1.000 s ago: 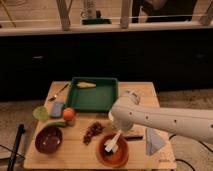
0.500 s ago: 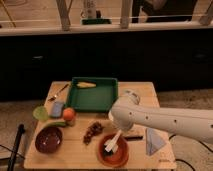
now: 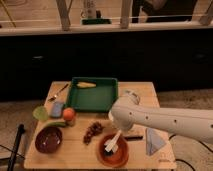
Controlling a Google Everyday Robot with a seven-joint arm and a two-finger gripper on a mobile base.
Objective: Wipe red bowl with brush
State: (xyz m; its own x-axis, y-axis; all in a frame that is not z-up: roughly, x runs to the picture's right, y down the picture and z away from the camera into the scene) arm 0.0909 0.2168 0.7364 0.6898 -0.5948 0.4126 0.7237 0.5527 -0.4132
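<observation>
Thick, smooth white arm (image 3: pixel 165 122), tube-shaped, with a rounded joint cap at its bend and a row of small dark dots along its side; its pale claw (image 3: pixel 116 142) hangs over the red bowl (image 3: pixel 112 155)

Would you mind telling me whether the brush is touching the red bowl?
Cannot tell. In the camera view the brush lies over the red bowl, below the gripper, but neither contact nor gap shows plainly.
</observation>
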